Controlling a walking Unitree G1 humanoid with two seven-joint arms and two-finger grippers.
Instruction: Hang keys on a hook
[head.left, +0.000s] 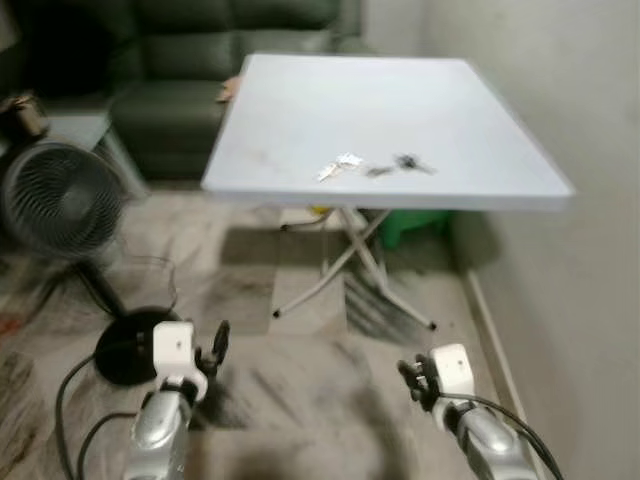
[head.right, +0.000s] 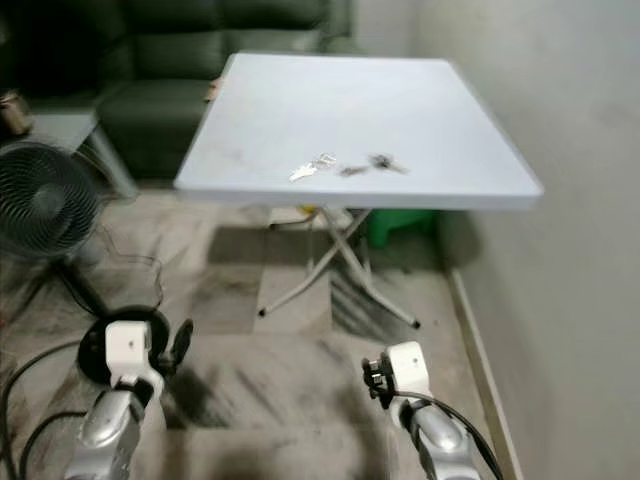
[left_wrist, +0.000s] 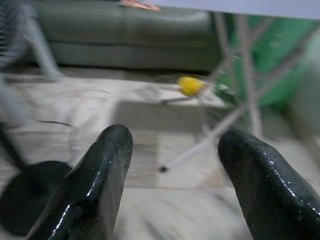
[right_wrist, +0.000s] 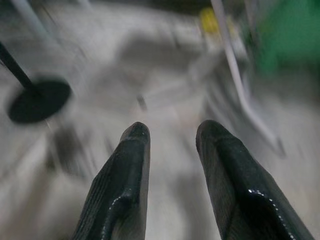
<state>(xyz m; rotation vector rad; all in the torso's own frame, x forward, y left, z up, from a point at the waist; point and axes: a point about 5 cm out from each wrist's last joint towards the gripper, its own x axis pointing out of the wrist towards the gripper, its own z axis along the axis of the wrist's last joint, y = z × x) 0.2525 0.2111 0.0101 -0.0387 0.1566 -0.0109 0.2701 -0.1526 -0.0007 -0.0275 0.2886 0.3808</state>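
Note:
Several keys lie scattered near the front edge of a light grey folding table: a silvery bunch to the left and a darker bunch to the right. Both arms hang low above the floor, well short of the table. My left gripper stands open with nothing between its fingers. My right gripper is also open and empty, its fingers pointing toward the floor under the table.
A standing fan with a black round base and cable stands at the left. A dark green sofa is behind the table. A wall runs along the right. A green object and a yellow one lie under the table.

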